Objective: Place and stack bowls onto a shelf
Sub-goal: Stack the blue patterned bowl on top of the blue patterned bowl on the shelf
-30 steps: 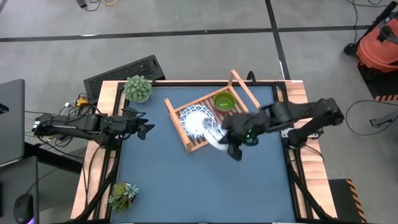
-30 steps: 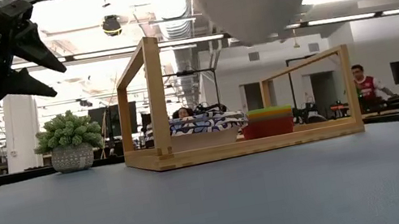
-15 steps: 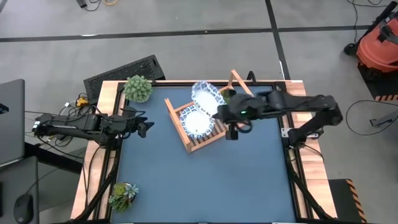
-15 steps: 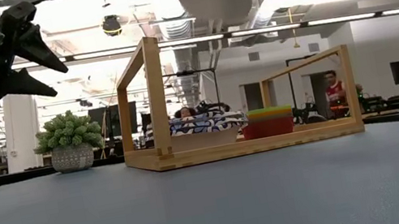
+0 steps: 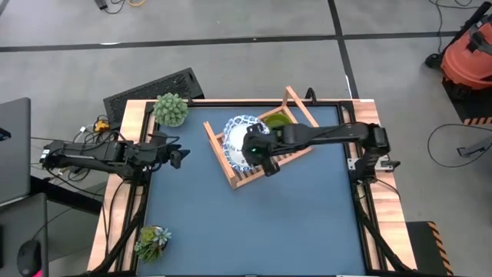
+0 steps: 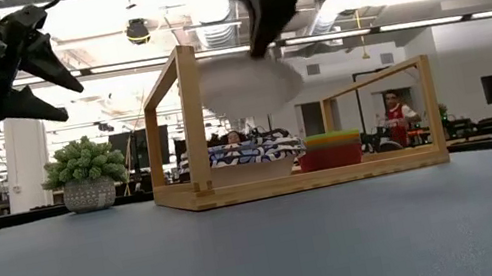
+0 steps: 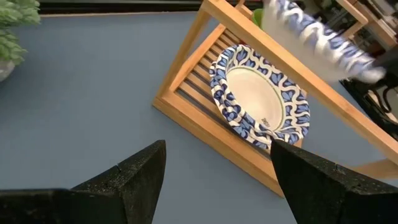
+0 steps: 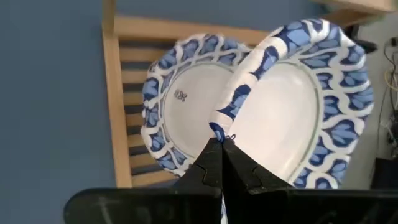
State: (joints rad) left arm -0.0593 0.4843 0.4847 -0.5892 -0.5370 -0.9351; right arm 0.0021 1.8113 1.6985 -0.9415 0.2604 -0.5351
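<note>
- A white bowl with a blue patterned rim (image 8: pixel 305 106) is held in the air above the wooden slatted shelf (image 5: pixel 231 171), pinched at its rim by the right gripper (image 8: pixel 222 163), whose fingers are closed on it.
- A second blue-rimmed bowl (image 7: pixel 261 99) rests on the shelf slats, directly below and partly overlapped by the held bowl.
- In the low view, only the pale underside of the held bowl is shown, between the shelf's upright end rails.
- A green bowl (image 5: pixel 278 121) sits farther along the shelf, partly hidden by the right arm in the high view; in the low view it is nested in a red-pink bowl (image 6: pixel 335 156).
- The left gripper (image 5: pixel 178 156) is held over the table's left edge, well apart from the shelf, with its fingers spread and nothing between them.
- A potted plant (image 5: pixel 171 109) stands at the far left corner.
</note>
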